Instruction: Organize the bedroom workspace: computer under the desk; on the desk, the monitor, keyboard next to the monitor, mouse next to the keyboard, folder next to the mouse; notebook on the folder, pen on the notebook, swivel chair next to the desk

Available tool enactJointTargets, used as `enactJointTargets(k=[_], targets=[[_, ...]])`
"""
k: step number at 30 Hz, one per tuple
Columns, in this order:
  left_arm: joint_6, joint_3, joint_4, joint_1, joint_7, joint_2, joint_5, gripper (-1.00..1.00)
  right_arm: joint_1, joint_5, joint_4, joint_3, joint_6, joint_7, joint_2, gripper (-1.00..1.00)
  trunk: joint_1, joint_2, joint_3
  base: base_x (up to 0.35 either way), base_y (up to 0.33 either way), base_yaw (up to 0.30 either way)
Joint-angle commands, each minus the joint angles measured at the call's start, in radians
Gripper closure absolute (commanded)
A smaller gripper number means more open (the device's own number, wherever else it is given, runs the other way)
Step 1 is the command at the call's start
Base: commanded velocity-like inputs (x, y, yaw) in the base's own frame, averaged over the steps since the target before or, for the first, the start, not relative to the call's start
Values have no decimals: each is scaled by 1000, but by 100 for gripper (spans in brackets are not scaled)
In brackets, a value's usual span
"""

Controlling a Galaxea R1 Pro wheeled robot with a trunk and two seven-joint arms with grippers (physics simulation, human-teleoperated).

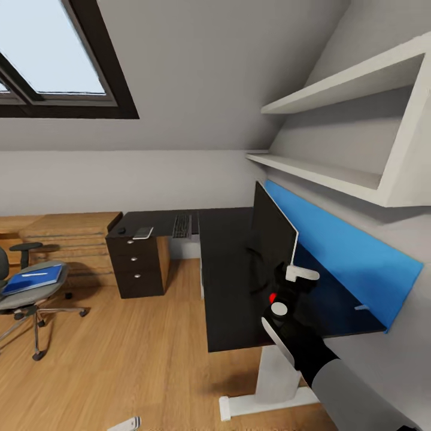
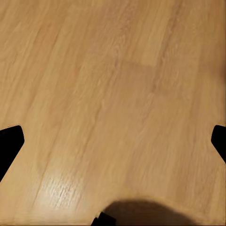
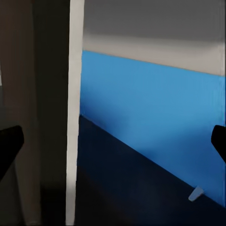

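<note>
The monitor (image 1: 272, 236) stands edge-on on the black desk (image 1: 230, 299). My right gripper (image 1: 291, 270) is open at its near edge, and the monitor's white edge (image 3: 74, 113) lies between the spread fingers. The keyboard (image 1: 181, 225), the mouse (image 1: 121, 230) and the glossy notebook (image 1: 143, 232) lie on the desk's far wing. The blue folder (image 1: 35, 279) rests on the swivel chair (image 1: 27, 299), with a thin pale streak on it, too small to tell if it is the pen. My left gripper (image 2: 113, 146) hangs open over bare wood floor. The computer is out of view.
A black drawer unit (image 1: 136, 263) stands under the desk's far end, and low wooden shelf units (image 1: 72, 233) run along the back wall. A blue panel (image 1: 353, 254) backs the desk. White wall shelves (image 1: 335, 173) overhang it. Wood floor (image 1: 131, 353) lies between chair and desk.
</note>
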Motion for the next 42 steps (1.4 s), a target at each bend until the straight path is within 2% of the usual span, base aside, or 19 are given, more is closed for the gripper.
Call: enactJointTargets(k=[1, 11, 30, 37, 42], targets=[[-4, -8, -2, -1, 8, 2, 10, -100, -2, -11, 0, 6, -7, -5, -1, -100, 0, -1, -1, -163, -190, -29], [-50, -8, -2, -1, 9, 3, 12, -100, -1, -11, 0, 6, -7, -5, -2, -100, 0, -1, -1, -24, -182, -4], [-51, -8, -2, -1, 12, 3, 13, -100, -2, -12, 0, 7, -6, -5, 0, -100, 0, -1, -1, 0, -71, 0], [-47, -7, 3, -1, 10, 4, 15, -100, -1, -12, 0, 10, -7, -5, 1, -100, 0, -1, -1, -267, 0, 68], [-49, -7, 3, -1, 12, 4, 15, -100, -1, -11, 0, 48, -10, -5, 2, -100, 0, -1, -3, -314, 0, 208]])
